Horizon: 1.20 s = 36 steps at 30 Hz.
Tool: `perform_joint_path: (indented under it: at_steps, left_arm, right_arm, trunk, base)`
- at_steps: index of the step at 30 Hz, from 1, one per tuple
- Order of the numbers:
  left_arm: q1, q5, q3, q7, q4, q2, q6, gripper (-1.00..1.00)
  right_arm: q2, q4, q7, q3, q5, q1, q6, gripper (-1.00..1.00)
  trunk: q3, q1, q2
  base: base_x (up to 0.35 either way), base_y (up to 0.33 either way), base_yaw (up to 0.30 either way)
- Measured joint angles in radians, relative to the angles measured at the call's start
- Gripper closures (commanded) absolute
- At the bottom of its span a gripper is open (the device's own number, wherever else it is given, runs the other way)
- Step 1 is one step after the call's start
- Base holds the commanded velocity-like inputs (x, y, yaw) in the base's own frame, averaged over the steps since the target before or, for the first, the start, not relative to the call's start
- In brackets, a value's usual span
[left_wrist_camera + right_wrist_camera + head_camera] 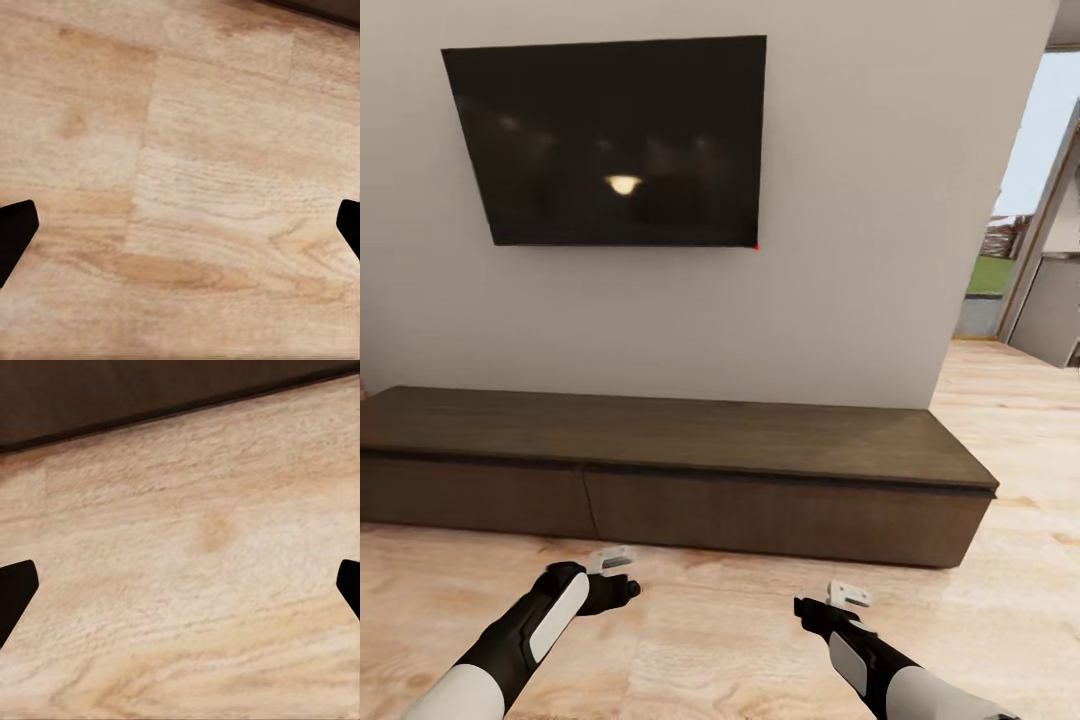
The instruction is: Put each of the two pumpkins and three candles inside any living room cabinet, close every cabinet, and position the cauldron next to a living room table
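The long low dark brown cabinet stands against the wall straight ahead, its flat drawer fronts all shut and its top bare. My left gripper hangs open well above the wooden floor, a short way in front of the cabinet's middle. My right gripper is open too, held before the cabinet's right half. In both wrist views the black fingertips stand wide apart with nothing between them. The cabinet's dark base runs along one edge of the right wrist view. Pumpkins, candles, cauldron and table are out of view.
A large black TV hangs on the pale wall above the cabinet. Light wooden floor stretches between me and the unit. To the right, past the wall's end, an opening leads to another room and a window.
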Motion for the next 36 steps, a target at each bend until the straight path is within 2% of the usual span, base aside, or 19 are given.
perform_joint_path:
  at_steps: [21,31,36]
  left_arm:
    - [0.000,0.000,0.000,-0.001,0.000,0.008,0.000,-1.00]
    - [0.000,-0.001,0.001,-0.001,-0.012,0.010,-0.001,-1.00]
    - [0.000,0.000,0.002,-0.002,-0.027,0.036,0.000,-1.00]
  right_arm:
    - [0.000,0.000,0.004,0.000,0.000,0.000,-0.008,-1.00]
    - [0.000,-0.001,0.006,0.002,0.001,0.000,-0.014,-1.00]
    - [0.000,-0.002,0.009,0.002,0.001,0.000,-0.015,-1.00]
  trunk:
    - [0.000,0.000,0.000]
    - [0.000,0.000,0.000]
    - [0.000,0.000,0.000]
  base:
    - [-0.114,0.319,-0.003]
    - [-0.016,0.318,0.000]
    - [0.000,0.322,0.000]
